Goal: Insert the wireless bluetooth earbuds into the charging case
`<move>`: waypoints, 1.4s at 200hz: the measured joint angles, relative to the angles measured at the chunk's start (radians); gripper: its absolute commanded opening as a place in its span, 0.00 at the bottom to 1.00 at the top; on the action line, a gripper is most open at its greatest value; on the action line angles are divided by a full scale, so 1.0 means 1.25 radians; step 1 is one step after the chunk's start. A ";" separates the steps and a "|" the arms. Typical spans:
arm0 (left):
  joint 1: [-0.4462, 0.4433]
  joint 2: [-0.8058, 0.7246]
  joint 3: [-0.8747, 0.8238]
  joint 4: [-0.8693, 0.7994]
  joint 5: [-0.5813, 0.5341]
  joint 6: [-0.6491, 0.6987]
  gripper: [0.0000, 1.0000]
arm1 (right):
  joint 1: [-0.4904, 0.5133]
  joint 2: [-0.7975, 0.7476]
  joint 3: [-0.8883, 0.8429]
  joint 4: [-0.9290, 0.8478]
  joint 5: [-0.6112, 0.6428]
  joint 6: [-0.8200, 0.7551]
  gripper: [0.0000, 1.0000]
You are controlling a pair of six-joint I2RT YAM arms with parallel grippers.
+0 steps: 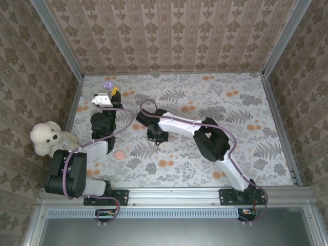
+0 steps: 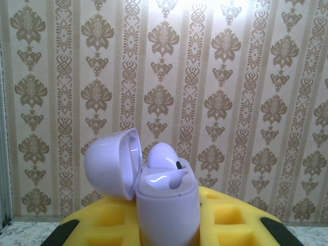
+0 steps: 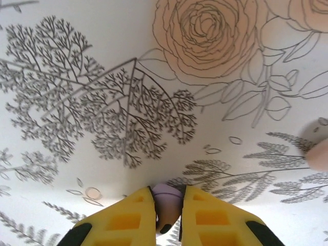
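Small lilac plastic earbud is pinched in the closed jaws of the right gripper, stem toward the wrist; open-lidded lilac charging case, clamped upright by the left gripper, is held apart, leftward and farther out.

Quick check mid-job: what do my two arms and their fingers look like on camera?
Both the left arm and right arm have white links with bulky black joints, and a mauve cable loops along each. The left fingers and right fingers are yellow blocks with square pockets and black patches at the outer edges.
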 measured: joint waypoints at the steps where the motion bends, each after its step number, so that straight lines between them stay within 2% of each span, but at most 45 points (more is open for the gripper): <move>1: 0.000 0.000 0.000 0.000 0.000 0.000 0.00 | 0.000 -0.002 -0.003 0.002 0.000 -0.002 0.12; 59: -0.003 0.000 0.000 -0.002 0.019 0.000 0.00 | 0.000 -0.135 -0.200 0.161 0.024 -0.107 0.13; 157: -0.027 0.002 -0.013 -0.006 0.085 0.000 0.00 | -0.006 -0.320 -0.356 0.373 0.105 -0.262 0.14; 213: -0.036 0.009 -0.015 -0.006 0.093 0.000 0.00 | -0.006 -0.332 -0.360 0.395 0.064 -0.367 0.14; 280: -0.036 0.009 -0.017 -0.006 0.081 0.000 0.00 | -0.003 -0.340 -0.394 0.345 0.000 -0.462 0.13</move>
